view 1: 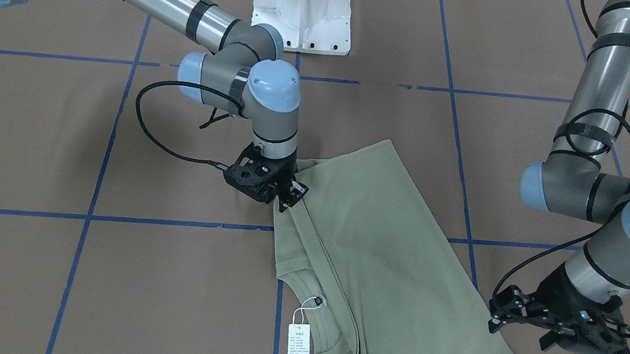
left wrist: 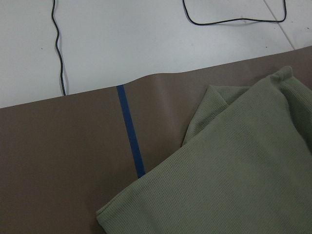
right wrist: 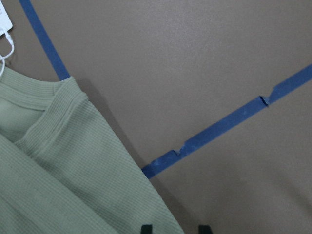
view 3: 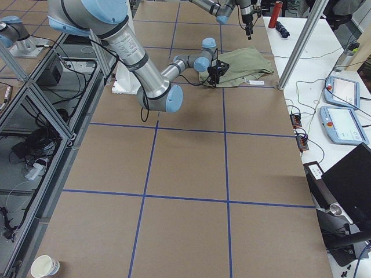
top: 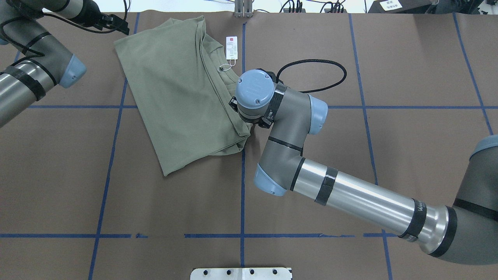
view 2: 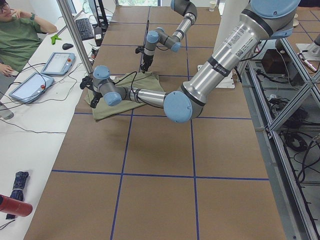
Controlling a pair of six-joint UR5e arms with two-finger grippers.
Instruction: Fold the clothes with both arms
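The sage-green shirt [view 1: 377,246] lies folded lengthwise on the brown table, collar and white hang tag [view 1: 299,352] at the far end from the robot. In the overhead view the shirt [top: 179,97] sits left of centre. My right gripper [view 1: 290,198] is down at the shirt's long edge; in the right wrist view its fingertips [right wrist: 146,228] stand apart with the fabric edge [right wrist: 58,185] between them, open. My left gripper [view 1: 556,339] hovers beside the shirt's far corner, apart from the cloth, holding nothing. Its fingers do not show in the left wrist view, only the shirt [left wrist: 234,180].
The white pedestal base [view 1: 302,8] stands at the robot's side of the table. Blue tape lines [top: 243,175] grid the brown surface. A white bench with tablets [view 2: 57,62] and a seated person [view 2: 20,35] runs along the far table edge.
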